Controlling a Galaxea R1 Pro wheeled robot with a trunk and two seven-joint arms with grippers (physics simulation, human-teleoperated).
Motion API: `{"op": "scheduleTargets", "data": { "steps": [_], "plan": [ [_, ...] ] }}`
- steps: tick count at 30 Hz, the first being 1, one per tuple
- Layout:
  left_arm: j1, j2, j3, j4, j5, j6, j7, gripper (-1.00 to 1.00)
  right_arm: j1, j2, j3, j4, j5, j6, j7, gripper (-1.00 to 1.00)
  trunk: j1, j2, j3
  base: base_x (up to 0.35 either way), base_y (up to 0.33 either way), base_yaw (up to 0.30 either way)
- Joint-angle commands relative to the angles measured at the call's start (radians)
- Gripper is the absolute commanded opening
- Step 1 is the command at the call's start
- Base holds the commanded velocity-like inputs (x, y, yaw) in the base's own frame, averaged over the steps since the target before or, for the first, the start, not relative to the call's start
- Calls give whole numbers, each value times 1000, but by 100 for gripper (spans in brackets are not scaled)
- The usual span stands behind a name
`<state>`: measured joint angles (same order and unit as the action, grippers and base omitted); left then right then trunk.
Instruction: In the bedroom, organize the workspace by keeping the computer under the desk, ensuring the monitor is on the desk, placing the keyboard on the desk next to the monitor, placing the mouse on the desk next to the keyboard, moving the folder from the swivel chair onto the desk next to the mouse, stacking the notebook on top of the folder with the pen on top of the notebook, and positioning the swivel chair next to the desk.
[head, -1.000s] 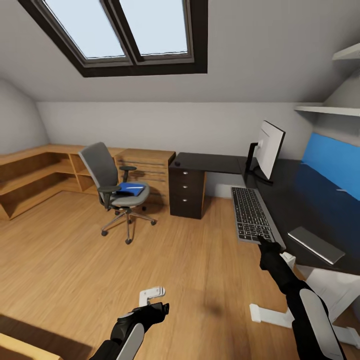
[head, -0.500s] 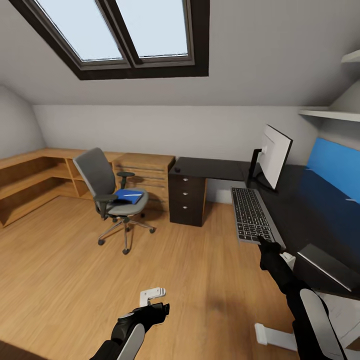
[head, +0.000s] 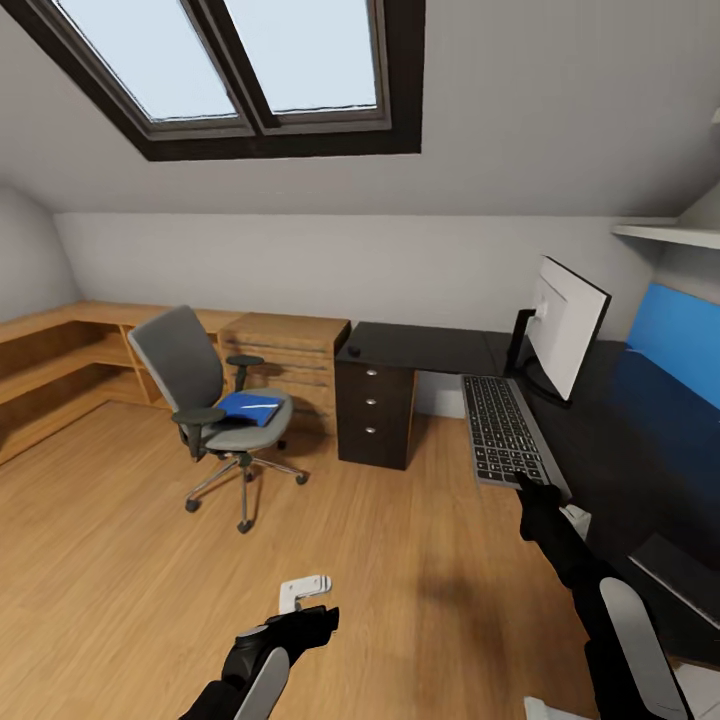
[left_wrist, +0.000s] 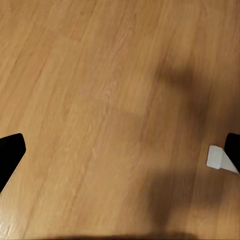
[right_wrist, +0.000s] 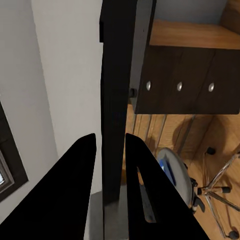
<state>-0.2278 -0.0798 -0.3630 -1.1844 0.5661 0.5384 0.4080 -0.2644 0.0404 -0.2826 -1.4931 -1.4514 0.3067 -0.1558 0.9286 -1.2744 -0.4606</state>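
— Where is the keyboard (head: 505, 430)?
— In the right gripper (head: 524, 484), whose two fingers (right_wrist: 75, 190) are clamped on its near end; it is held out over the edge of the black desk (head: 640, 440), in front of the monitor (head: 565, 325).
— And the folder (head: 248, 407)?
— Blue, lying on the seat of the swivel chair (head: 205, 400), well apart from the desk, on the wood floor (head: 120, 540) by the drawer unit (head: 376, 410).
— The left gripper (head: 305, 590)?
— Low over the floor, jaws spread wide, holding nothing.
— The room?
— An attic bedroom, a skylight (head: 230, 60) overhead.
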Motion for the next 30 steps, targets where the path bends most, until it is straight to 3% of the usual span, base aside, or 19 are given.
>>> {"op": "scheduleTargets", "data": {
  "steps": [1,9,30],
  "plan": [
    [-1,1,-2,-1,10,2,10,100,-1,1,-3,-2,-14,5,-5,-100,1,-1,-1,203,0,0],
    [-1,2,-2,-1,8,2,9,100,-1,1,-3,-1,-14,5,-4,-100,1,-1,-1,164,62,0],
    [-1,-1,-4,-1,8,2,9,100,-1,1,-3,-2,-14,2,-4,-100,1,-1,-1,306,71,0]
  ]
}}
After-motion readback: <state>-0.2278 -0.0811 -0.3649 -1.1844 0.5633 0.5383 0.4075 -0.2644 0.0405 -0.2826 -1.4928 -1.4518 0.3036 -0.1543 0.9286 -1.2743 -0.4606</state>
